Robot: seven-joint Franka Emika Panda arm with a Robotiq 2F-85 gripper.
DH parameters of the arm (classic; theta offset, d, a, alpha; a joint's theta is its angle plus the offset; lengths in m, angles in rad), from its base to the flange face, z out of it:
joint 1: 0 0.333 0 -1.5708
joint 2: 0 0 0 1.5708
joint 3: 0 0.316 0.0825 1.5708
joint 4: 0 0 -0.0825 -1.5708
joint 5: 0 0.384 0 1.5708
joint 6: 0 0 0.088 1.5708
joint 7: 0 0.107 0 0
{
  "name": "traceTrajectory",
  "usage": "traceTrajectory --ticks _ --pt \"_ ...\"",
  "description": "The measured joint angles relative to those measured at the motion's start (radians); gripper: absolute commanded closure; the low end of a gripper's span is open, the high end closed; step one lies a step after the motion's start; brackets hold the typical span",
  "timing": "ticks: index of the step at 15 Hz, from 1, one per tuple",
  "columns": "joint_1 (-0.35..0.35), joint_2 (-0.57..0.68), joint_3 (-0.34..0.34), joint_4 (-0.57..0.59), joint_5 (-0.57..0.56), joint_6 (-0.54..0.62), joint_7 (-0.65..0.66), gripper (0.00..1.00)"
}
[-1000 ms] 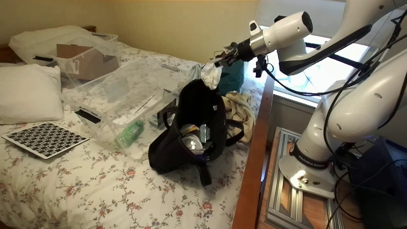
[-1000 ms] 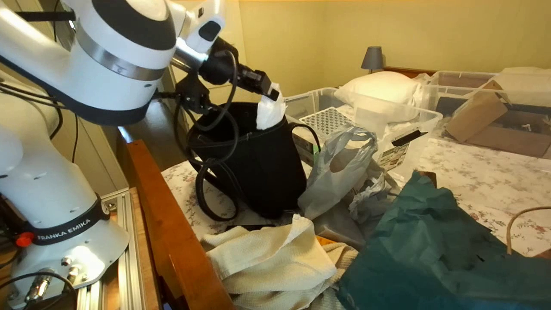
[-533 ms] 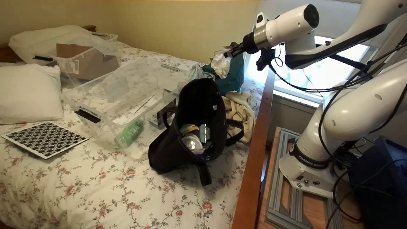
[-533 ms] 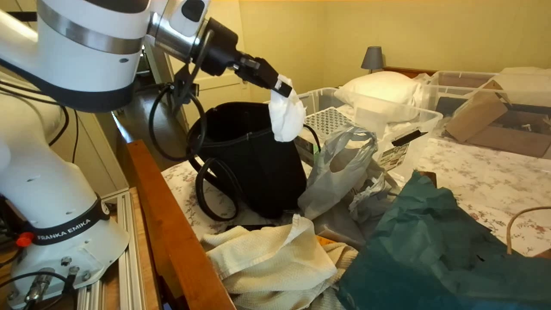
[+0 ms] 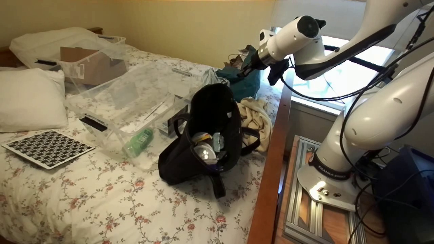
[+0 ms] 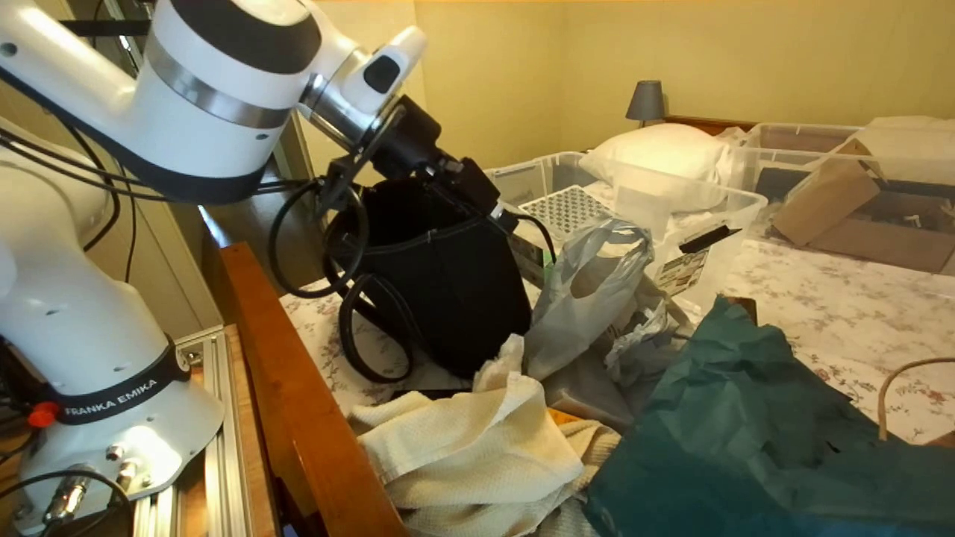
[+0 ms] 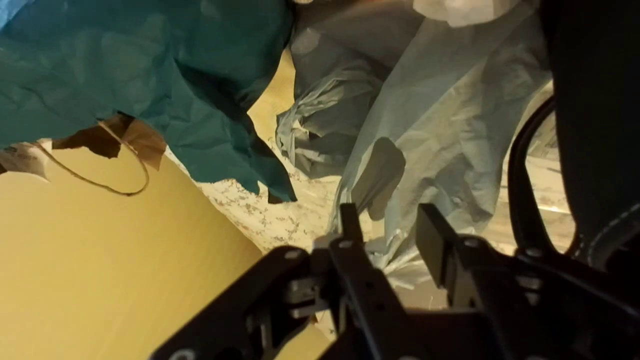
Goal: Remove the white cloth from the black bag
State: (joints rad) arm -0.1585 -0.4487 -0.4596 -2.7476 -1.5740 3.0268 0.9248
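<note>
Flower-patterned, the worktop [image 5: 135,210] carries the black bag [image 6: 462,306]; the white cloth [image 6: 500,365] lies outside it, just beside it and next to the cream towel [image 6: 477,462]. Above the cloth hangs the end effector [image 7: 389,225], its fingers apart.

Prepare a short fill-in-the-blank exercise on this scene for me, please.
With jaws apart, the gripper is not shut but ____.
As for inside or outside the black bag, the white cloth is ____.
The bottle seen through the clear bin is colored ____.
The robot base is marked FRANKA ____.
Missing words: open; outside; green; EMIKA.
</note>
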Motion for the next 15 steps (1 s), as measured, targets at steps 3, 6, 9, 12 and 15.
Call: traceTrajectory --ticks 3,6,9,12,15 --pt "0.017 0.048 0.0 0.0 0.117 -0.045 -0.105 0.13" --pt "0.066 0.061 -0.007 0.002 0.255 -0.131 -0.226 0.0" --pt "0.126 0.046 -0.027 0.008 0.364 -0.208 -0.334 0.0" --pt "0.156 -0.008 -0.033 0.005 0.419 -0.28 -0.404 0.0" --pt "0.197 -0.066 -0.062 0.006 0.459 -0.319 -0.485 0.0"
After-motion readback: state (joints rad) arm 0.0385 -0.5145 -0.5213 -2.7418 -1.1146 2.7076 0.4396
